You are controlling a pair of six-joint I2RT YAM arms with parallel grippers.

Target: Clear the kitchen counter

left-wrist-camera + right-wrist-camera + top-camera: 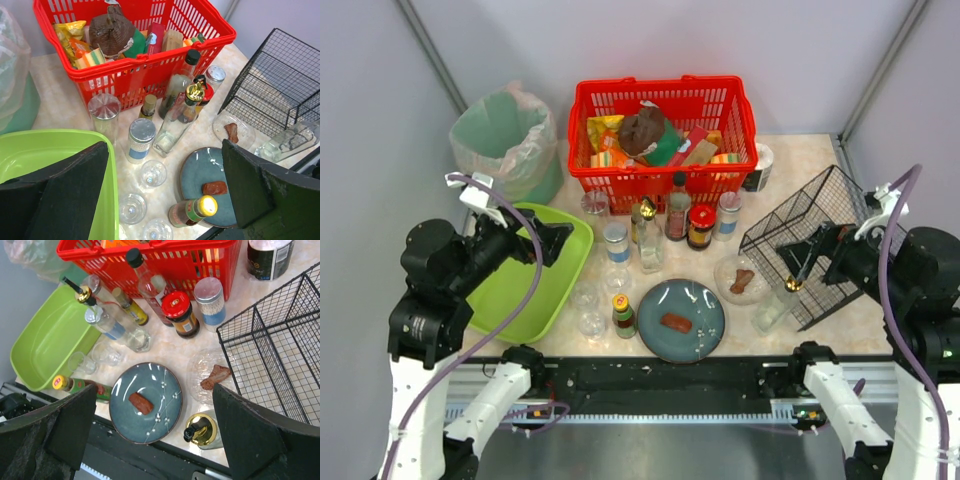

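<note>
The kitchen counter (800, 150) is pale beige marbled stone. On it stand a blue plate (692, 330) with a brown food piece (677, 322), a clear dish (728, 270) with a meat scrap, several bottles and jars (678, 215) and small glasses (591, 322). My left gripper (552, 243) is open and empty above the right rim of the lime-green tray (520, 300); in the left wrist view (164, 147) the glasses (152, 173) lie below it. My right gripper (807, 256) is open and empty over the wire rack's front; in the right wrist view (155, 389) a gold-capped bottle (202, 430) stands below, near the right finger.
A red basket (663, 165) holding food packs stands at the back. A bagged green bin (505, 140) is at the back left. A black wire rack (820, 215) is at the right. A small yellow-capped bottle (623, 315) stands beside the plate. A black rail (660, 385) runs along the front.
</note>
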